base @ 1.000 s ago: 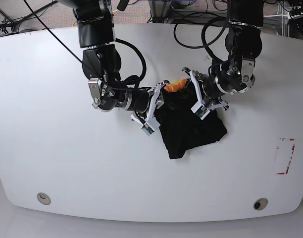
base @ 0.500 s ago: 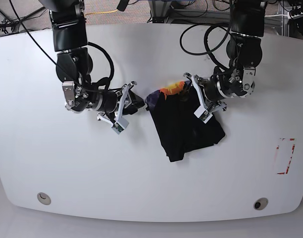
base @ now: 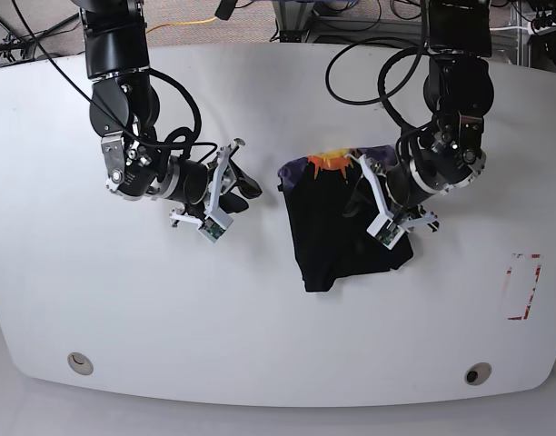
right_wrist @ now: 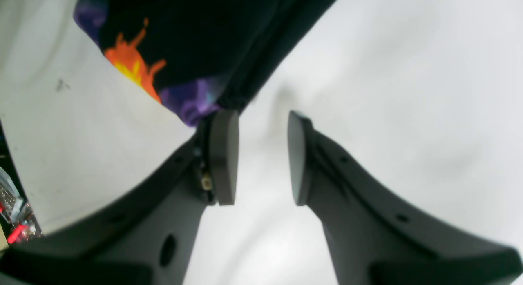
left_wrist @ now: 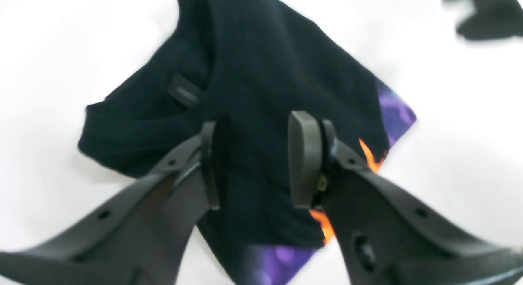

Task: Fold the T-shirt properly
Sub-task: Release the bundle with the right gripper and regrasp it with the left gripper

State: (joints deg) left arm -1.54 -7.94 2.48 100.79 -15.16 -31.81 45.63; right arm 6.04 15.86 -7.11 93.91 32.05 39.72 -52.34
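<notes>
1. The white table (base: 96, 300) fills the base view, with the folded bundle lying near its middle and both arms reaching in from the far edge.
2. The T-shirt (base: 337, 227) lies on the table as a compact black bundle — a strip of orange and purple print shows along its far edge. In the left wrist view its collar and a small label face up, with purple print at two corners.
3. The left gripper (left_wrist: 255, 160) hovers over the bundle's right side in the base view. Its jaws stand apart with only a gap between the pads; black cloth shows behind that gap, and nothing is pinched.
4. The right gripper (right_wrist: 261, 156) hovers over the bare table well to the left of the shirt in the base view. Its jaws are parted and hold nothing — only white surface shows between them, and the shirt's printed corner lies just beyond the left fingertip in the wrist view.
</notes>
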